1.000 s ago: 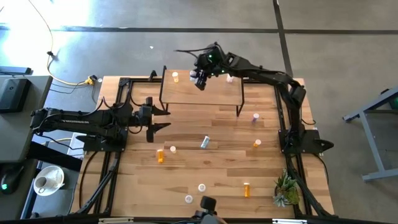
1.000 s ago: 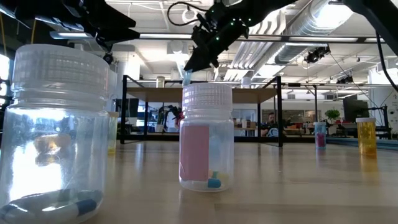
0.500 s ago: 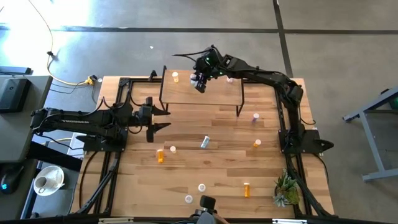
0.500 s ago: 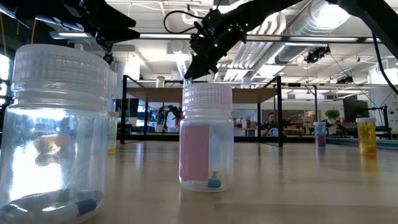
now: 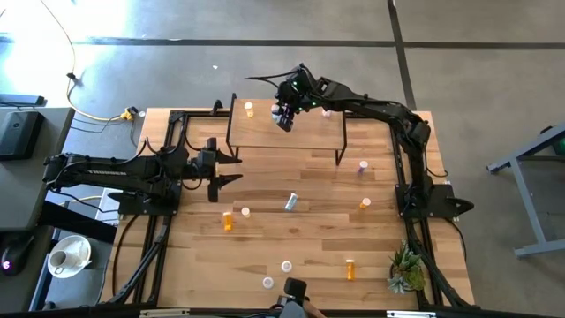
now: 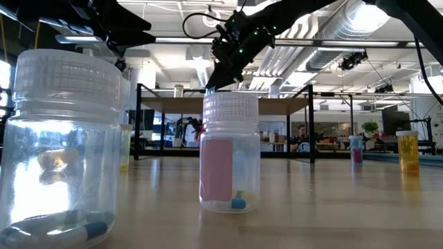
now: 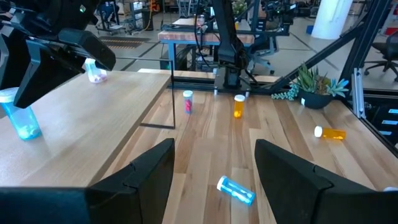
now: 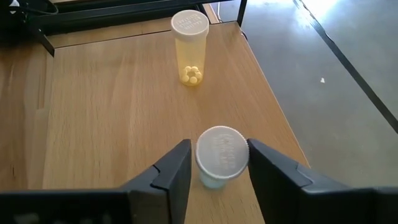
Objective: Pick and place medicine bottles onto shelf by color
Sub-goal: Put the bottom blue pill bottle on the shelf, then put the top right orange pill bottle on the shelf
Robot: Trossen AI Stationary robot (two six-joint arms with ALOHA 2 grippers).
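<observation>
**Blue bottle over the shelf, right arm placing**

Your right gripper (image 8: 214,163) sits over the shelf (image 5: 300,132), fingers either side of a light blue bottle (image 8: 219,158) just under its white cap; whether the base is touching the board, hard to tell. The yellow bottle (image 8: 189,46) stands near it on the shelf. Expect a light, stiff, smooth plastic cylinder, tippy when upright: hold the body below the cap, squarely. The left gripper (image 7: 214,168) waits with fingers spread, empty, beside the shelf, with a blue bottle on its side (image 7: 236,189) ahead.
</observation>
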